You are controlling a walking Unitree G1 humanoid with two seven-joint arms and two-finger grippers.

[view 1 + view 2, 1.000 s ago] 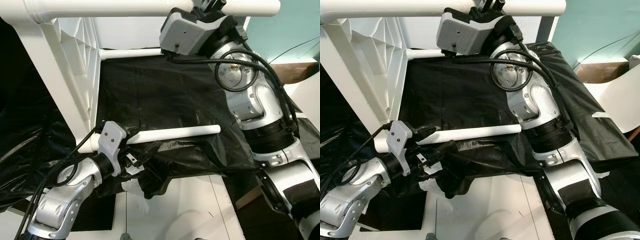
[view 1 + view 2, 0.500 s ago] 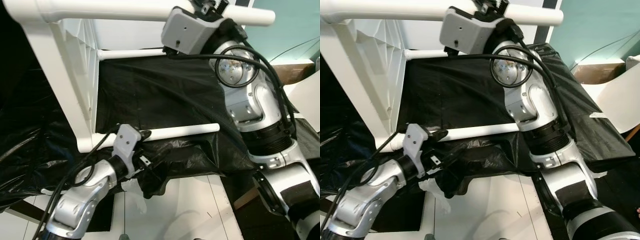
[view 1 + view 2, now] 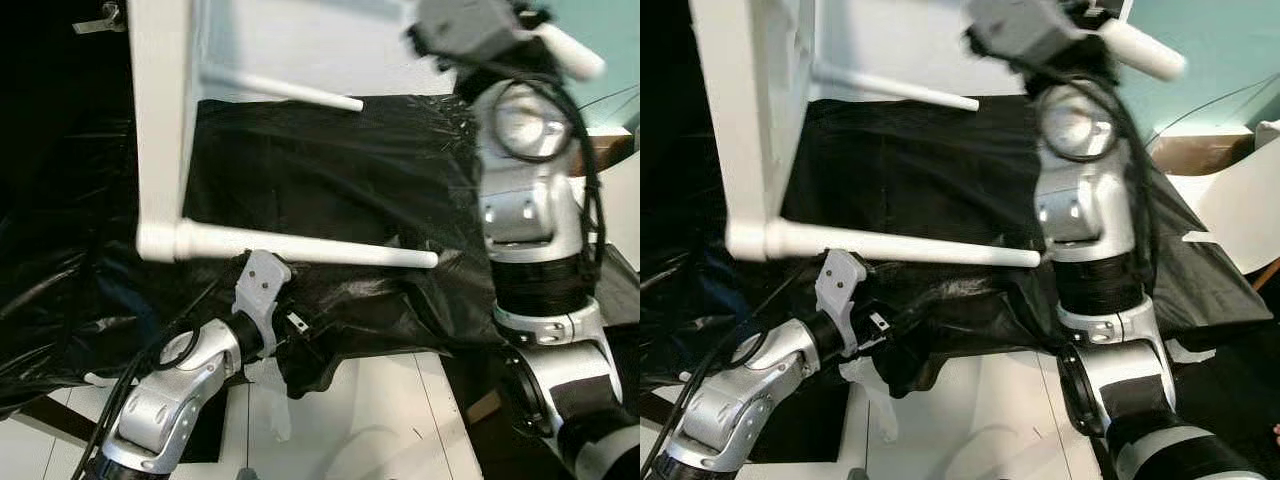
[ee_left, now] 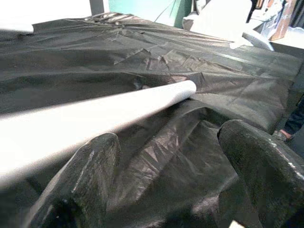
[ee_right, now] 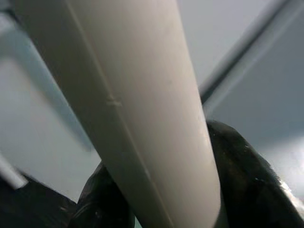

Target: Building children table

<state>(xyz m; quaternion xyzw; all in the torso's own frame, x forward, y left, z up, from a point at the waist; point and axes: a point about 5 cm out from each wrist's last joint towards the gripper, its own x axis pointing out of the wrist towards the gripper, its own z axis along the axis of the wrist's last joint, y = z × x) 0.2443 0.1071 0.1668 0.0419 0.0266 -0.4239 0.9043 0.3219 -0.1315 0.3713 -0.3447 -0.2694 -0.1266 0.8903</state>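
Between the right gripper (image 5: 161,190) fingers a white table leg (image 5: 137,109) is being clamped; the left gripper (image 4: 166,180) is gaping under another leg (image 4: 95,118), risking the table (image 3: 160,120) twisting loose.

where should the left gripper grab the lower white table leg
Probably mid-shaft on the lower white leg, coming up from underneath where the left gripper sits open just below it. The leg is a slim round rod lying roughly level above the black sheet, so fingers closing across its width should hold it.
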